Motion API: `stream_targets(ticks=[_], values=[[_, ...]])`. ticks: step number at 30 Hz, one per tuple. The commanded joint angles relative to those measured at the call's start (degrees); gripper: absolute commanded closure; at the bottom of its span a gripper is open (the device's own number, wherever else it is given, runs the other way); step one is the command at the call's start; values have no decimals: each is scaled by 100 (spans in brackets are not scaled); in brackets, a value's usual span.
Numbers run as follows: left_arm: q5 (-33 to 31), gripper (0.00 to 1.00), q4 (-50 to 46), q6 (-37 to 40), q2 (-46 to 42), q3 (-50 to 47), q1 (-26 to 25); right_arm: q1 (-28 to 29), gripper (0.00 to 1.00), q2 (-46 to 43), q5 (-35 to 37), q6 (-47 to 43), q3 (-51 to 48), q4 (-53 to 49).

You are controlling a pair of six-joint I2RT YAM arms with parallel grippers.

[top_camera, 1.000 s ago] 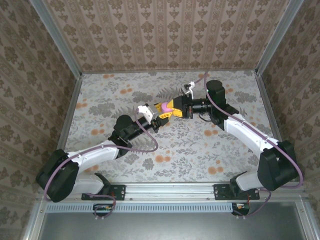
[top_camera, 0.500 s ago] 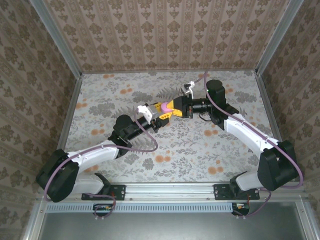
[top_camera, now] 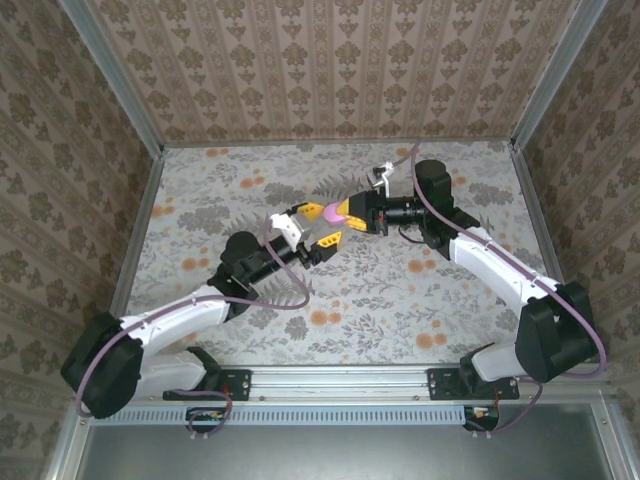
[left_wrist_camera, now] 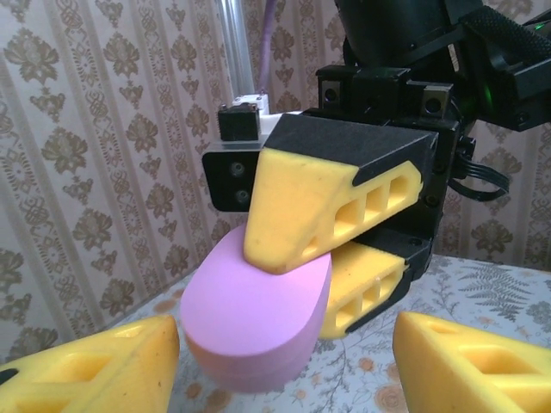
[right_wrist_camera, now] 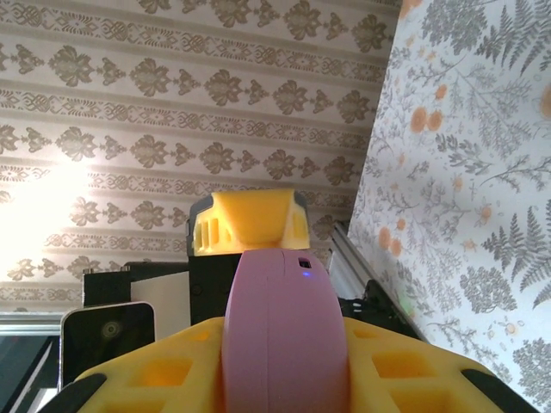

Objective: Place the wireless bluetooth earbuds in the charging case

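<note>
Over the last second the left gripper (top_camera: 314, 227) had let go of the charging case (top_camera: 327, 212) and spread its jaws. Its arm had pulled a little toward the lower left of the top view. The right gripper (top_camera: 350, 212) had tightened and was left holding the case alone, clear of the table (top_camera: 200, 200).

In the left wrist view the case (left_wrist_camera: 254, 331) sat low in the middle of the frame. The right gripper's yellow fingers (left_wrist_camera: 331, 202) were clamped over its far end from above and below. The left gripper's own fingers (left_wrist_camera: 95, 370) stood wide in the bottom corners, apart from the case on both sides. In the right wrist view the case (right_wrist_camera: 284, 331) stood on edge between that gripper's pads, its lid apparently shut. I could not tell whether any earbuds were inside.

The relation that mattered was that the case's long axis ran out of the right jaws toward the left of the top view, with its free end pointing into the left gripper's open mouth. The left gripper was the nearer free one, lying just to the lower left of that end, so I judged that any lid work would fall to it.
</note>
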Motion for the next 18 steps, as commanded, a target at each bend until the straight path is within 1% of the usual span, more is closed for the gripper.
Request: stream_targets(ticks=[1,3,5,8,12,15,18], values=[[-445,31,-428,215,-421,-211,33,-19,68,-83,407,-467,-82,-480],[-756,31,-592,283,-727,-372,33,-25,69,131,612,-709,-108,-767],[-985,30,-864,394,-1086,-472,48,-18,69,290,769,-797,-231,-790],[-1203,30,-1411,571,-1511,-449,67,-5,69,567,904,-860,-420,-552],[-1462,29,-1597,639,-1845,-522,76,92,69,1014,1334,-1246,-457,-925],[-1524,30,-1584,592,-1940,-575,94,229,70,1457,1474,-1316,-485,-762],[-1421,29,-1530,479,-1909,-565,136,338,71,2043,1480,-1331,-351,-684]])
